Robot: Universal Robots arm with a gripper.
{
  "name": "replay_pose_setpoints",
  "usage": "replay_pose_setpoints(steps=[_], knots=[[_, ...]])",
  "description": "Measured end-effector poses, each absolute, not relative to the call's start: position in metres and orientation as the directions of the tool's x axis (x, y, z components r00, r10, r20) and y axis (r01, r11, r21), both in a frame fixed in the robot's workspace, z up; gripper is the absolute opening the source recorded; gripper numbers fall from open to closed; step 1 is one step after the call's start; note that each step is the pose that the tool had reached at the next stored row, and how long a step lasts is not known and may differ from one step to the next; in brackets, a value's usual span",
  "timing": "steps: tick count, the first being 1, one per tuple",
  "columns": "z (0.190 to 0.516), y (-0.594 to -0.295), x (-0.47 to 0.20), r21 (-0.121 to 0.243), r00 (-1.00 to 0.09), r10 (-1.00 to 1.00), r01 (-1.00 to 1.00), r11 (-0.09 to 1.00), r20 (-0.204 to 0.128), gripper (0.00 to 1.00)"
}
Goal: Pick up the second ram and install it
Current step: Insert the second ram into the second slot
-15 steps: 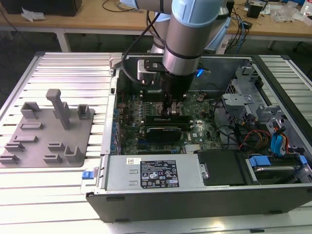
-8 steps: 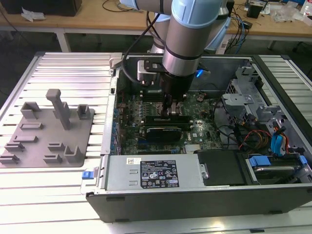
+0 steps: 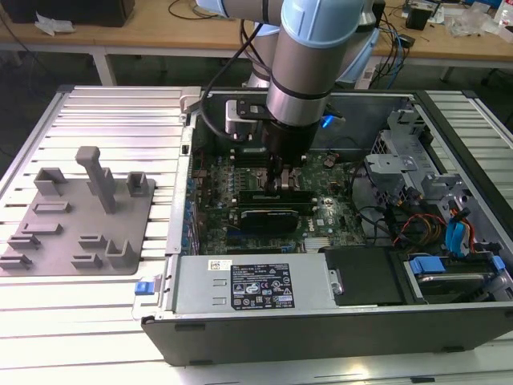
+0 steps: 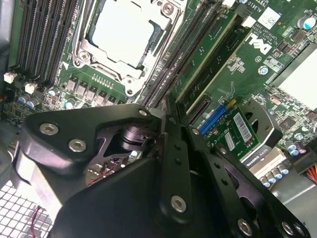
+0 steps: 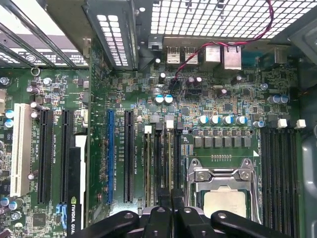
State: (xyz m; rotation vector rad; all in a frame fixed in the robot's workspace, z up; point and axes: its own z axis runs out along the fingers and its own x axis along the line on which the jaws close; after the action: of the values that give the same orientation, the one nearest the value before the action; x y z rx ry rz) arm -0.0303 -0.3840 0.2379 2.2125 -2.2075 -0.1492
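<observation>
Gripper (image 3: 282,183) low inside open computer case (image 3: 321,333), over motherboard (image 3: 321,224). Fingers (image 5: 159,214) drawn together with only a thin gap; cannot tell whether anything is clamped between them. Thin green second ram (image 4: 210,52) stands on edge among black slots beside CPU socket (image 4: 124,37), its middle just beside fingertips; contact unclear. In exterior view: grey fixture (image 3: 80,212) at 9 o'clock of gripper, well apart, outside case; power supply (image 3: 248,285) at 6 o'clock; drive cage (image 3: 401,172) at 3 o'clock.
</observation>
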Motion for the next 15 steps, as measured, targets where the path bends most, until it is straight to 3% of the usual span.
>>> replay_pose_setpoints(steps=[15], knots=[[0.2372,-0.3839,-0.0305,0.076,0.000,-0.998,-0.997,-0.004,-0.059,0.09]])
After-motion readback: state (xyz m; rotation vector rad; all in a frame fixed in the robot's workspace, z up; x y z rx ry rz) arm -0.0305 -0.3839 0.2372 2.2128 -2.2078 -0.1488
